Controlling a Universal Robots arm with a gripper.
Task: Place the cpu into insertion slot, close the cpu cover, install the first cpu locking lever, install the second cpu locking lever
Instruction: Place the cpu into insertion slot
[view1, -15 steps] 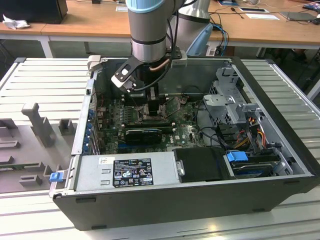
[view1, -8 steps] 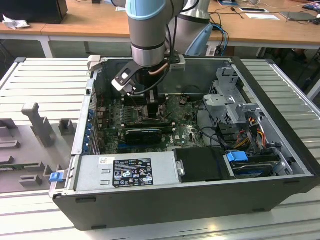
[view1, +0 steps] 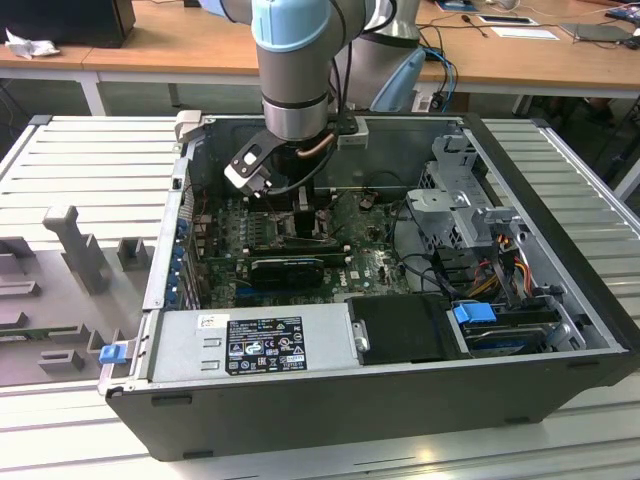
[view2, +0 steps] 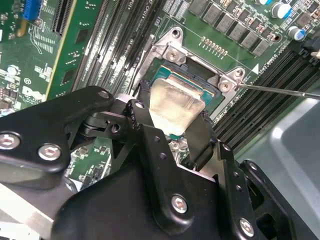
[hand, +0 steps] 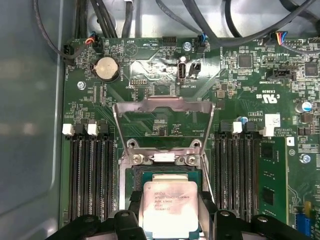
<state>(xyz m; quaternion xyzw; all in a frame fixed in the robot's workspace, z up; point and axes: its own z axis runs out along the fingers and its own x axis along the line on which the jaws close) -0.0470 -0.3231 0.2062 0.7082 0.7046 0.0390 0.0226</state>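
Gripper (view2: 175, 120) clenched on the cpu (hand: 169, 207), which sits directly over the insertion slot (hand: 136, 181); cpu cover (hand: 162, 104) stands raised open beside the slot.

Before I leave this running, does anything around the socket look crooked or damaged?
Nothing stands out. The gripper holds the cpu squarely over the insertion slot, and the cpu cover is swung open, clear of it.

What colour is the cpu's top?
Pale silvery-grey; the cpu shows best in the first wrist view.
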